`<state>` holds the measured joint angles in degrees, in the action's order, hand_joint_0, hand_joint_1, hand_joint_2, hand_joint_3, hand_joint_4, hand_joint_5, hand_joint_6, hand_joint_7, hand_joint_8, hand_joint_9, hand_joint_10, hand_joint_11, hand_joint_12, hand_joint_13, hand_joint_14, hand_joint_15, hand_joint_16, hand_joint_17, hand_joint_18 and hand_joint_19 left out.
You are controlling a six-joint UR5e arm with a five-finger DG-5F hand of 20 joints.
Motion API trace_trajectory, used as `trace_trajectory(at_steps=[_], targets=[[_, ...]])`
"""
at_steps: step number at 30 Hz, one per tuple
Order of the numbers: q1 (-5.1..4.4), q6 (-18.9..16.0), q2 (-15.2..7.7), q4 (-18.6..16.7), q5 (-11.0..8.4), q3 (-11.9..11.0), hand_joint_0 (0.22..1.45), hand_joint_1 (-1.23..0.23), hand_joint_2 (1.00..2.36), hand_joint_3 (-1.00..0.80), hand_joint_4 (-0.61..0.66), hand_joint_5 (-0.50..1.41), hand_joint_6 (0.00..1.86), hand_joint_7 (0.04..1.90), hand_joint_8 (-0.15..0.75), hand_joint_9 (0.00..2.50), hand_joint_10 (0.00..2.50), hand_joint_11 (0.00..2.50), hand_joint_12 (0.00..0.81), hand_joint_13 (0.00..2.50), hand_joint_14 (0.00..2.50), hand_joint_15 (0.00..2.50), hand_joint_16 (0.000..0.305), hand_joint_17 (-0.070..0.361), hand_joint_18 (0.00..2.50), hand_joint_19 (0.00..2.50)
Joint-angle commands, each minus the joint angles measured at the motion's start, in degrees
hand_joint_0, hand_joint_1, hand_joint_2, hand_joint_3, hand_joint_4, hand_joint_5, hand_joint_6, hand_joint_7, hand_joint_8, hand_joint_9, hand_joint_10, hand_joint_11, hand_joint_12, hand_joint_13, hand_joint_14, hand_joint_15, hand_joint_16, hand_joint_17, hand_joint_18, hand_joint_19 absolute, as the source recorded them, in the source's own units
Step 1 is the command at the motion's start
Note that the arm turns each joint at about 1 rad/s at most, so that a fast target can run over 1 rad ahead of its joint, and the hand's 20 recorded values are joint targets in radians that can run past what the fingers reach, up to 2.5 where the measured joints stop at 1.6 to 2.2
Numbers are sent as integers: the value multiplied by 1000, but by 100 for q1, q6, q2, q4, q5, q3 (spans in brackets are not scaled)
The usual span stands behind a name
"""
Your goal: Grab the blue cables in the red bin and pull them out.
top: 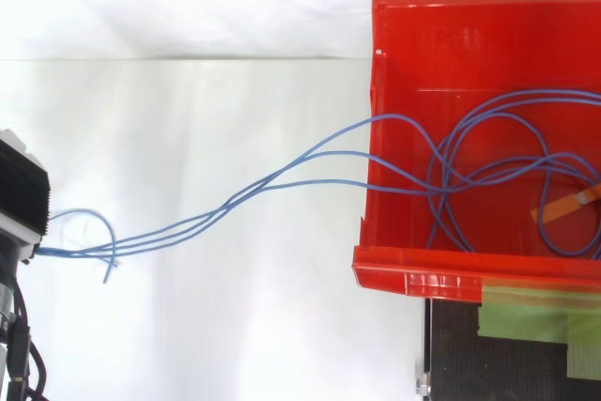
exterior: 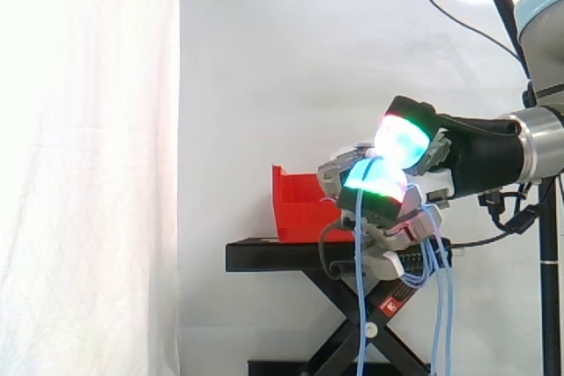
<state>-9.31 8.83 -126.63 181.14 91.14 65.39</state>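
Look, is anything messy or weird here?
Yes. The blue cables trail out of the red bin across to the robot hand gripping them; tangled loops lie inside the bin and loose ends dangle below the hand.

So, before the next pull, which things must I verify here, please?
1. The hand shut on the blue cables: ok.
2. Cables fully out of the red bin: not ok, loops lie inside.
3. Loops inside free of knots: cannot tell.
4. Bin standing on the black stand: ok.
5. The orange tag clear of the cables: not ok, it lies among the loops.
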Motion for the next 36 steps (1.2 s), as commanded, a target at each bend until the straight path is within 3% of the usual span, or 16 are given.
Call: trace_trajectory(at_steps=[1,36], targets=[[0,0,-2,0,0,-9,939,-953,1006,-866,-117,681,1270,479,188,1335,18,1578,297,1370,18,1548,48,108,955,888],[0,0,-2,0,0,0,932,-956,1004,-874,-96,703,1224,487,187,1367,20,1581,297,1378,18,1529,48,107,952,891]])
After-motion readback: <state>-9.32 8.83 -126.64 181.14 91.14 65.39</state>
